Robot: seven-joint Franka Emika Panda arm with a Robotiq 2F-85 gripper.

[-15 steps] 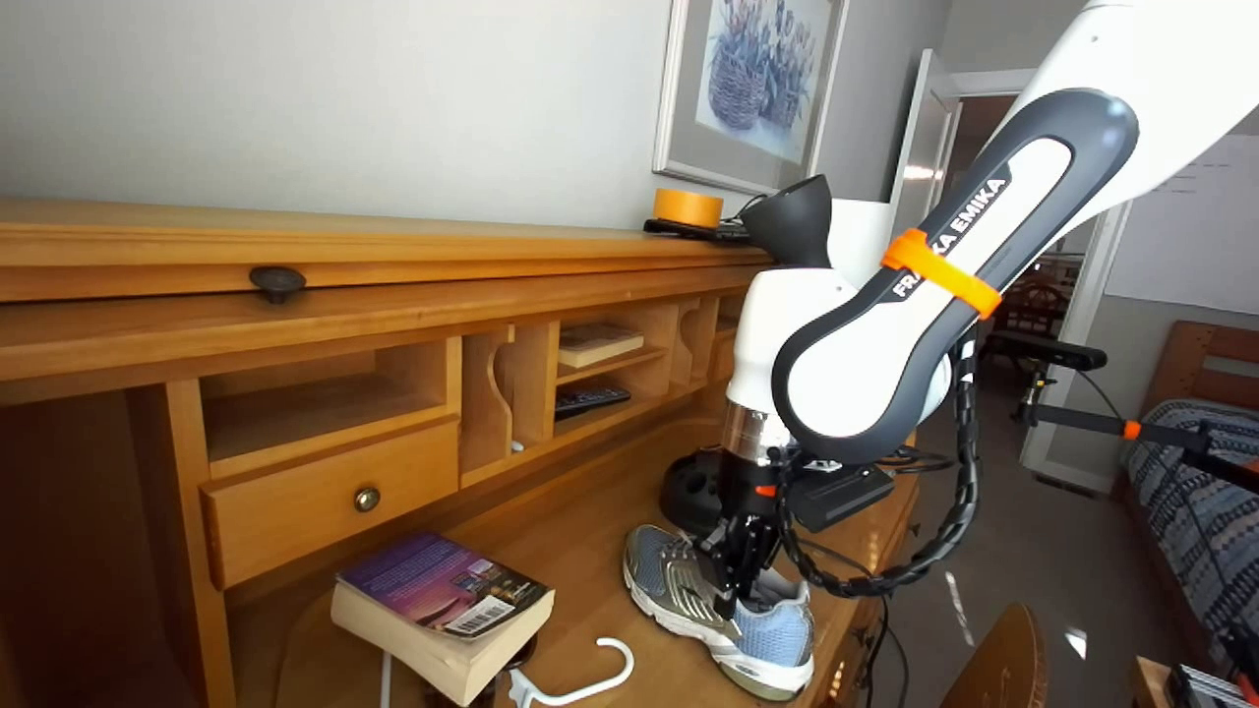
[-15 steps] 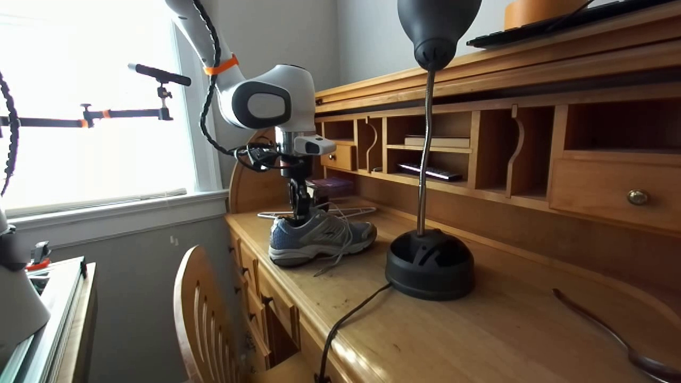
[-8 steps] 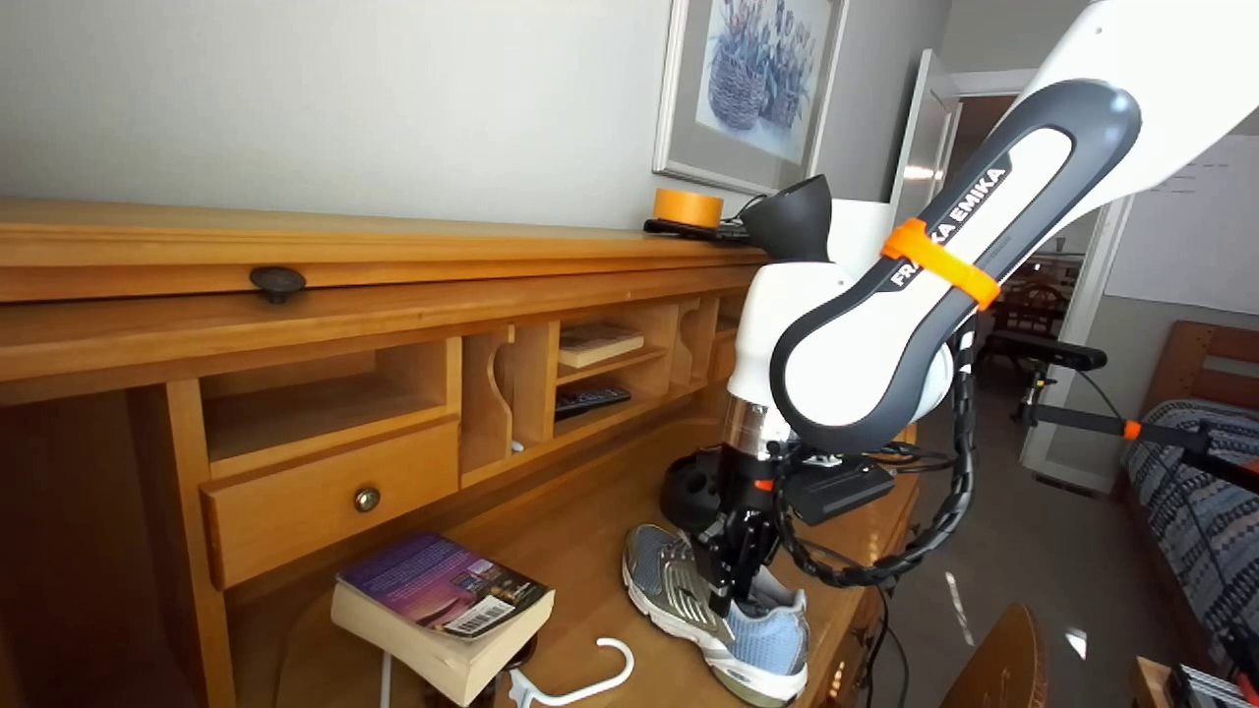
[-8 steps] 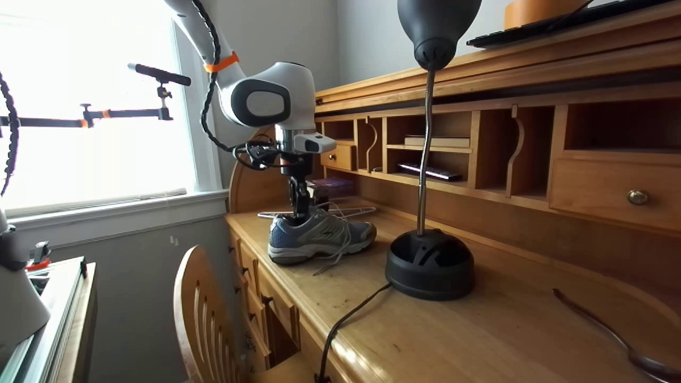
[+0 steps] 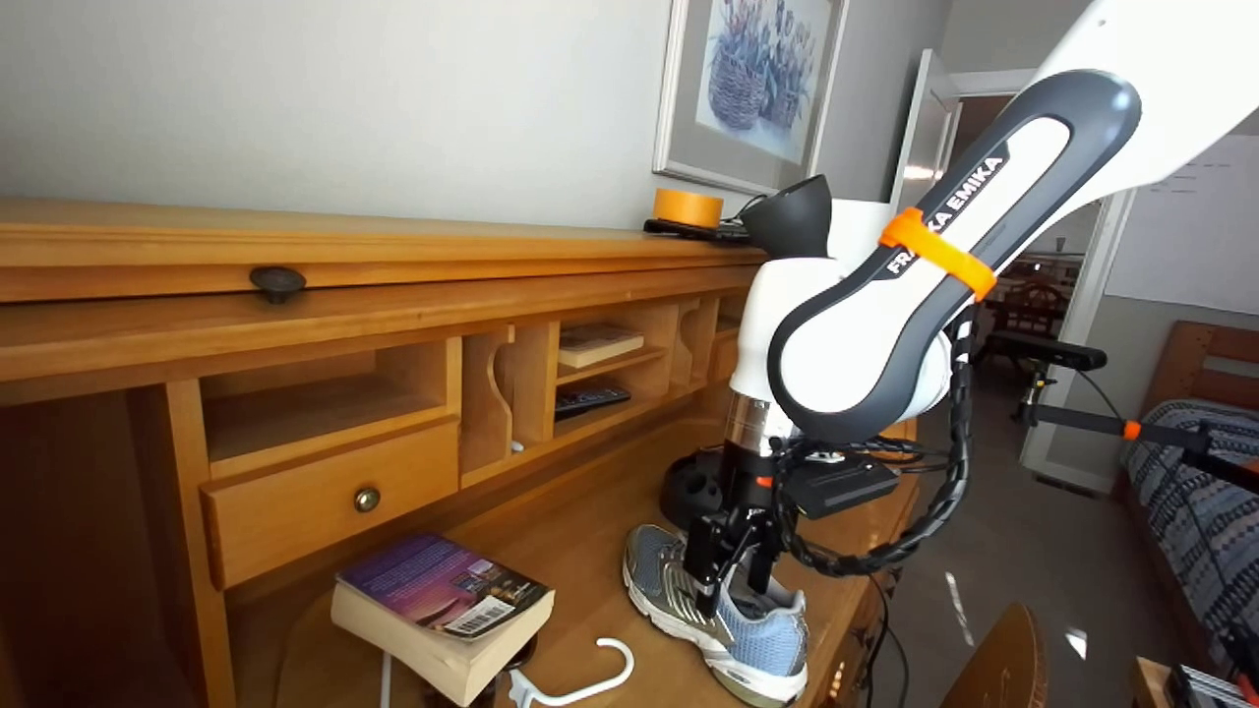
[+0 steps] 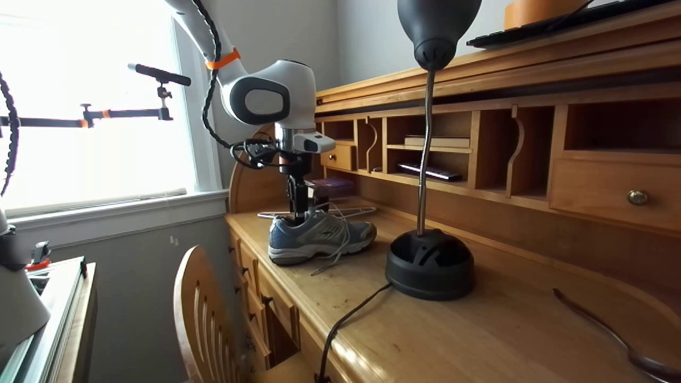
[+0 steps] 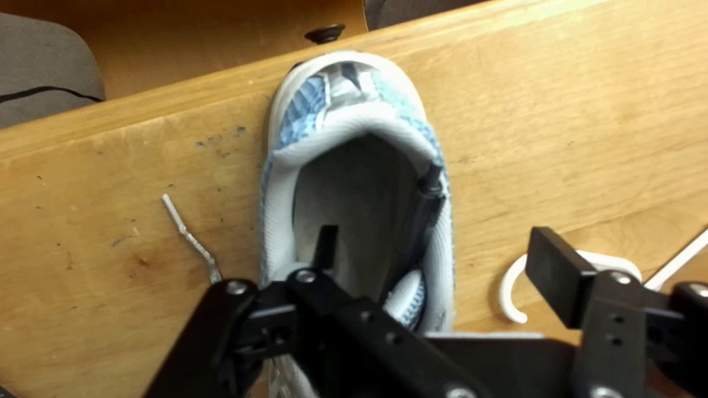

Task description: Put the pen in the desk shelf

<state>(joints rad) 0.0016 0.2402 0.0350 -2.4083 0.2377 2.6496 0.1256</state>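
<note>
The pen (image 7: 428, 199) is a thin dark stick in the sneaker's opening, leaning along the inner wall, its tip near the collar. The sneaker (image 7: 354, 119) hides it in both exterior views. My gripper (image 7: 437, 243) is open above the shoe, with nothing held. In the wrist view one finger (image 7: 327, 246) is over the shoe's opening and the other is out beyond its side; the pen shows between them. An exterior view has the gripper (image 5: 734, 592) low at the shoe's collar. The desk shelf (image 5: 534, 383), wooden cubbyholes with upright panels, runs along the desk's back.
A thick paperback (image 5: 443, 615) and a white hanger (image 5: 615, 674) lie near the sneaker. The black lamp base (image 6: 430, 266) stands on the desk, its cord running over the front edge. A spoon (image 6: 601, 324) lies farther along. One cubbyhole holds a remote (image 5: 590, 398).
The gripper's jaws have spread from close together to wide apart. The arm has risen slightly. The sneaker's heel shifted a little early on.
</note>
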